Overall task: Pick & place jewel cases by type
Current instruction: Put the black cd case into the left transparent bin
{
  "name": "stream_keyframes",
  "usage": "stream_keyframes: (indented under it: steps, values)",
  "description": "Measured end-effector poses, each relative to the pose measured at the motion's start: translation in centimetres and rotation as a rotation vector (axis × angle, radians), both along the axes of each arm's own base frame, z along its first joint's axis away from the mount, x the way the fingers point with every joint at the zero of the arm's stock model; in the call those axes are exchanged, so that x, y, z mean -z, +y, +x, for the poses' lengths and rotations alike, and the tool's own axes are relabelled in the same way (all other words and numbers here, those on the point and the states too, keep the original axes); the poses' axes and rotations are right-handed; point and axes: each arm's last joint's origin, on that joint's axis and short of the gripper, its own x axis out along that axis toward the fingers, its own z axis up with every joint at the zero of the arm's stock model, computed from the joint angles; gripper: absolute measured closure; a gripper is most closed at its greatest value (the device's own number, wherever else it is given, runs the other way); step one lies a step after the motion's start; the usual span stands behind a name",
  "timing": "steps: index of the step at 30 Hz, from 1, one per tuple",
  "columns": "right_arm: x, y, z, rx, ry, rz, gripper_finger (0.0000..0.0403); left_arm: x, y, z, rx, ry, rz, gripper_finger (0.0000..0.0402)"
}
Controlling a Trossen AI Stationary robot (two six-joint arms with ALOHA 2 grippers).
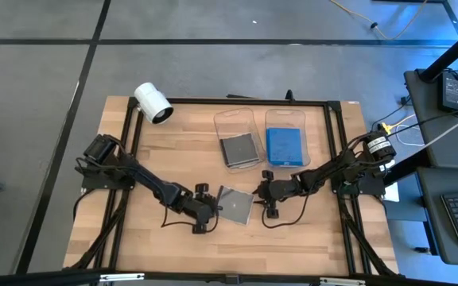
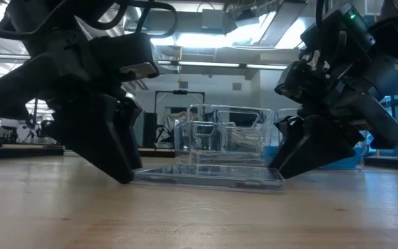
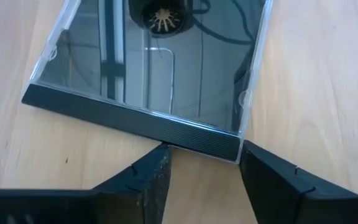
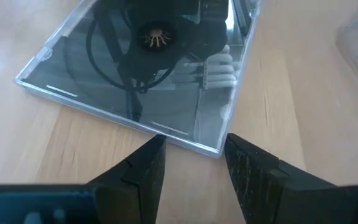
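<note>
**Two hands close in on a dark jewel case**

While the dark jewel case (image 1: 234, 206) lies flat mid-desk (image 1: 133, 238), the left hand (image 3: 201, 168) and right hand (image 4: 191, 158) flank opposite edges, low and tilted, fingers apart. A clean lift likely means sliding one finger under an edge. Behind, the grey-case tub (image 1: 227, 123) awaits.

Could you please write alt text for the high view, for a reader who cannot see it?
A dark jewel case lies flat on the wooden table, with the left gripper and right gripper low at opposite edges. Behind it, two clear tubs hold a dark case and a blue case.
</note>
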Motion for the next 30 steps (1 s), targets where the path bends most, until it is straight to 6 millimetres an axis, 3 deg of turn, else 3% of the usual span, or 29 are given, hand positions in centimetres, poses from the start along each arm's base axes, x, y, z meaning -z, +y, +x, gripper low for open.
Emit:
stream_keyframes:
  steps: [16,30]
  values:
    - [0.0,0.0,0.0,-0.009,0.001,0.007,0.0233,-0.2,-0.7,0.0,0.016,-0.042,0.0,0.0228]
    - [0.0,0.1,-0.1,-0.09,0.008,-0.026,0.0233,-0.8,-1.7,0.5,0.02,-0.131,-0.1,0.0228]
